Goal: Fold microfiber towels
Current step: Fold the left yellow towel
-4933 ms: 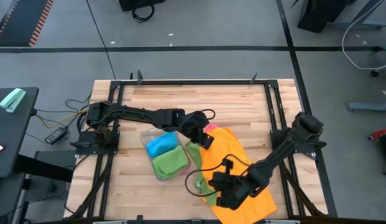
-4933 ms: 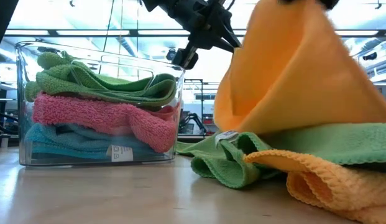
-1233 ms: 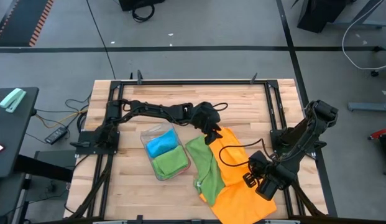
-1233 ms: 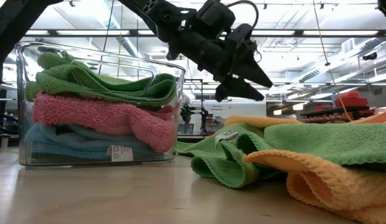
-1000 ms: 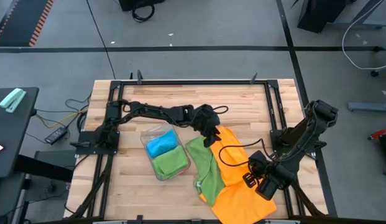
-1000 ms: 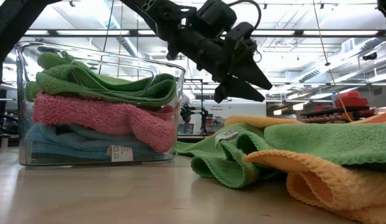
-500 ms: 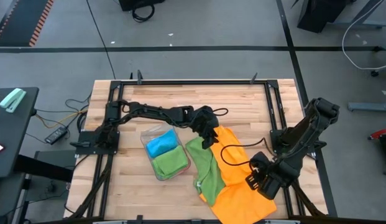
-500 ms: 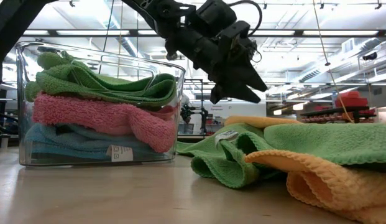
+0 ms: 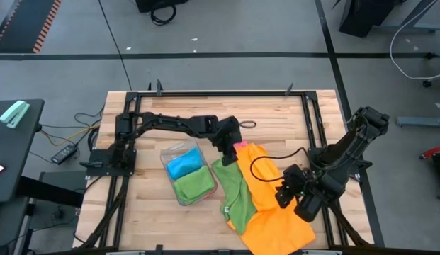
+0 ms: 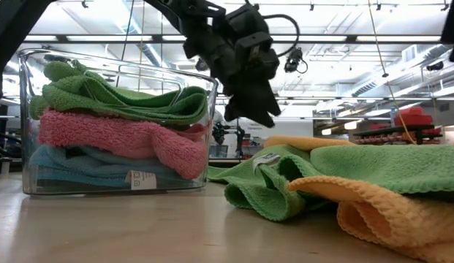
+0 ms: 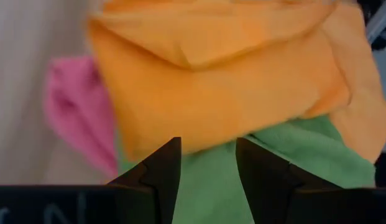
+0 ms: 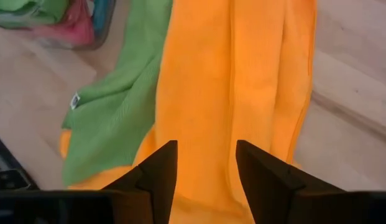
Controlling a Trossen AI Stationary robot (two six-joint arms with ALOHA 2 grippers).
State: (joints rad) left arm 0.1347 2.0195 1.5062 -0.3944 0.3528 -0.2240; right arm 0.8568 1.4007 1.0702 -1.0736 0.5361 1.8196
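Here both end effectors are parted and empty: the left end effector (image 9: 232, 150) and right end effector (image 9: 285, 193) hover over the crumpled orange microfiber towel (image 9: 273, 212).

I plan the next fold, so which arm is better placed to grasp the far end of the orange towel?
Probably the left. Its gripper hangs open at the orange towel's far end, beside the tray. The right gripper is open over the middle.

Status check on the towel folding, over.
Left gripper open, above far edge of the orange towel. Right gripper open over its middle, holding nothing. Green towel overlaps orange's side. Clear tray holds folded towels.
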